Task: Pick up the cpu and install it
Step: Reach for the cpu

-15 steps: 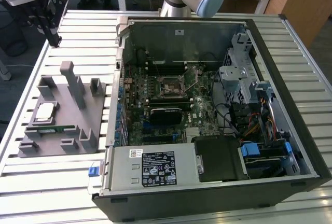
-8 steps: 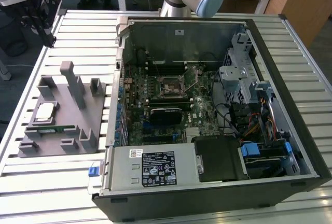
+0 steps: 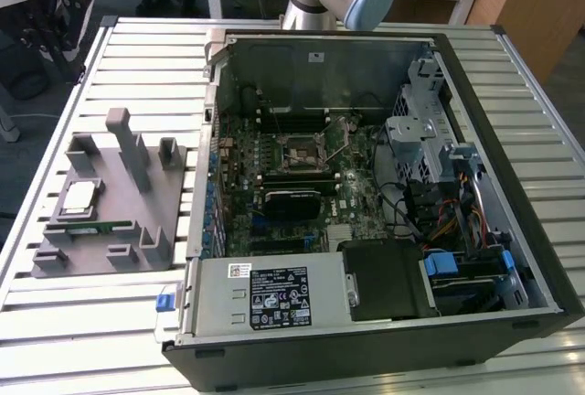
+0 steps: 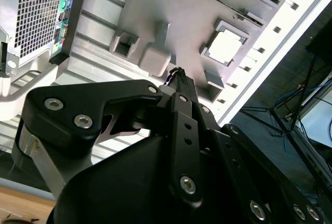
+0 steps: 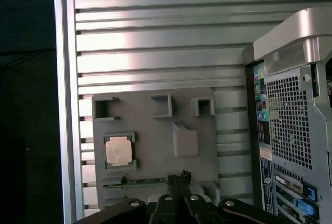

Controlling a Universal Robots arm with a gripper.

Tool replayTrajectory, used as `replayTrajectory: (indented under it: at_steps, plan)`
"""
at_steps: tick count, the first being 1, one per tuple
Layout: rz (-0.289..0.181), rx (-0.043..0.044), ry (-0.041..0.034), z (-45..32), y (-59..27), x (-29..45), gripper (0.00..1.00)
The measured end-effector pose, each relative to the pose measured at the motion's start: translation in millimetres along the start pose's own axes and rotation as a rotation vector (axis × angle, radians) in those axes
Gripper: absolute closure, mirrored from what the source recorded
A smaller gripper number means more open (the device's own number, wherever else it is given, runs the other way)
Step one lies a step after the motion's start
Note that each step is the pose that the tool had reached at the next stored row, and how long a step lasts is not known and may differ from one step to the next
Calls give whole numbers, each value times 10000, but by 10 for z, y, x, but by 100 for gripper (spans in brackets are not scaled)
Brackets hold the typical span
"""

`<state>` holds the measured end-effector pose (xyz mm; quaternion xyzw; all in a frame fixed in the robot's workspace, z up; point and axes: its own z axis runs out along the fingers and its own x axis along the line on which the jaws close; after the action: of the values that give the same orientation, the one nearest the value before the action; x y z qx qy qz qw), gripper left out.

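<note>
Approach stage, nothing lifted: the black gripper (image 4: pixel 177 73), fingers closed together and empty, hangs above the grey moulded tray (image 5: pixel 150 146) where the square silver-topped cpu (image 5: pixel 118 150) sits in its recess; grasping calls for opening and centring.

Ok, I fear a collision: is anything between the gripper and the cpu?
Nothing visible. The cpu lies uncovered in its pocket on the grey tray, and the gripper hangs above the tray with only air between them. The tall post stands aside.
</note>
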<state>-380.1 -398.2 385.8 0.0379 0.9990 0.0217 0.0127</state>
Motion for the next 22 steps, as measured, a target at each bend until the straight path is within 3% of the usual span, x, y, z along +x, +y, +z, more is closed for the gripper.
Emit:
replayTrajectory:
  at_steps: [22]
  plan:
    - [0, 0, 0, 9, -43, 564, 89]
